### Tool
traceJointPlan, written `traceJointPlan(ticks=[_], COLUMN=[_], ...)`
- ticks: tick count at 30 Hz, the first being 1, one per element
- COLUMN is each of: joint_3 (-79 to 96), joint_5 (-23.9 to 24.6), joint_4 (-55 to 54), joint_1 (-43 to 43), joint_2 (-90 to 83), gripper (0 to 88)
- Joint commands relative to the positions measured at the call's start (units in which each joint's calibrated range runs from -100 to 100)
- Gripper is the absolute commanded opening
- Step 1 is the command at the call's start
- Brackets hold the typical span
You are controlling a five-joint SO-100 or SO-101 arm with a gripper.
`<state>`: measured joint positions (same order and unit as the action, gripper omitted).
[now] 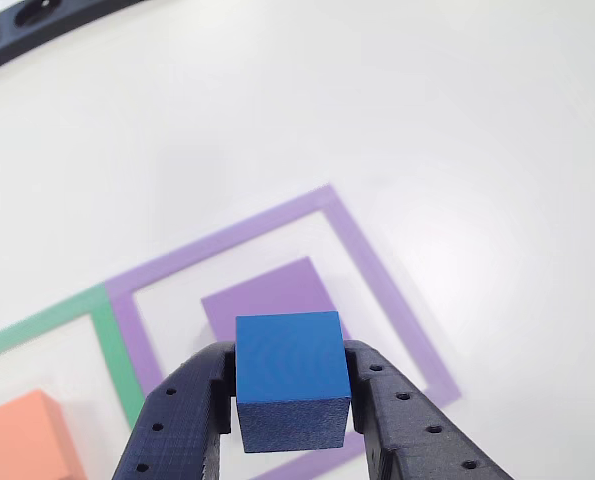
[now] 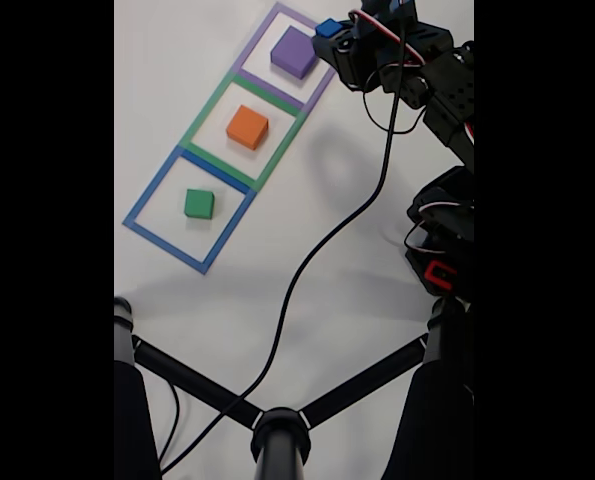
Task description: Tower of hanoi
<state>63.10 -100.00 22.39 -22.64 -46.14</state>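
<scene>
So the gripper (image 1: 293, 425) has the little blue cube (image 1: 292, 380) pinched between both jaws, one on each side face, and it's hanging in the air over the purple cube (image 1: 272, 292), which sits inside the purple square outline (image 1: 377, 260) on the white table (image 1: 277, 110). In the fixed view the blue cube (image 2: 327, 28) is right at the far end of the row, just beside the purple cube (image 2: 294, 52), with the orange cube (image 2: 247, 127) in the green outline (image 2: 202, 115) and the green cube (image 2: 199, 203) in the blue outline (image 2: 157, 190). Handling-wise I'd guess these are light, rigid matte blocks, not slippery and not fragile, so flat opposite faces are the obvious place to grab, which is what's happening here. No real long axis on a cube; the blue one looks about level, top face up, and its edges seem turned a bit relative to the purple cube below, so it may land slightly twisted. The purple top gives plenty of room for it
</scene>
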Motion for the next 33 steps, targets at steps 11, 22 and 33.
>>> traceJointPlan(ticks=[11, 22, 33], joint_3=[4.83, 1.55, -1.44], joint_5=[0.0, 0.0, 0.0], joint_4=[-49.79, -66.38, -71.72], joint_1=[-0.73, -1.34, -0.96], joint_2=[31.95, 49.82, 57.12], gripper=[2.9, 3.2, 4.3])
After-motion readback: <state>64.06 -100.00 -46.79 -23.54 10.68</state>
